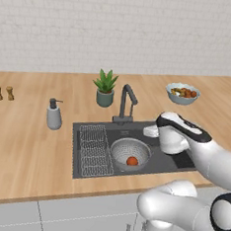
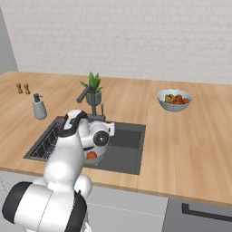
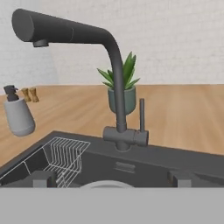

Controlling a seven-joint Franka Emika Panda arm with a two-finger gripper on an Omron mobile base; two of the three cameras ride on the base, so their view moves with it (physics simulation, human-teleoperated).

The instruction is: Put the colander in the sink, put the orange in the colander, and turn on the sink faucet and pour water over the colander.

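**Orange Sits in Colander as Arm Faces the Faucet**

The orange (image 1: pixel 132 161) lies at the bottom of the grey perforated colander (image 1: pixel 129 152), which rests inside the dark sink (image 1: pixel 170 162), just beside the wire grid rack (image 1: pixel 93 150) that fills the basin's left part. The dark sink faucet (image 1: pixel 126 102) stands at the sink's back rim, its bent spout reaching out over the basin. In the hand view its upright lever (image 3: pixel 141 114) stands just beside the stem, and no water shows at the spout.

The white arm bends low over the right half of the sink, its hand close above the basin and facing the faucet. The tool (image 3: pixel 111 179) stands wide, its two dark fingertips (image 3: pixel 41 178) well apart at the bottom of the hand view, with nothing between them.

Behind the faucet, a potted plant (image 1: pixel 105 88) stands on the wooden counter (image 1: pixel 30 149). A grey soap pump bottle (image 1: pixel 53 115) sits to the left of the sink, and two small brown shakers (image 1: pixel 4 93) stand farther left. A pale bowl of mixed fruit (image 1: pixel 182 93) rests on the counter to the right, well apart from the sink.
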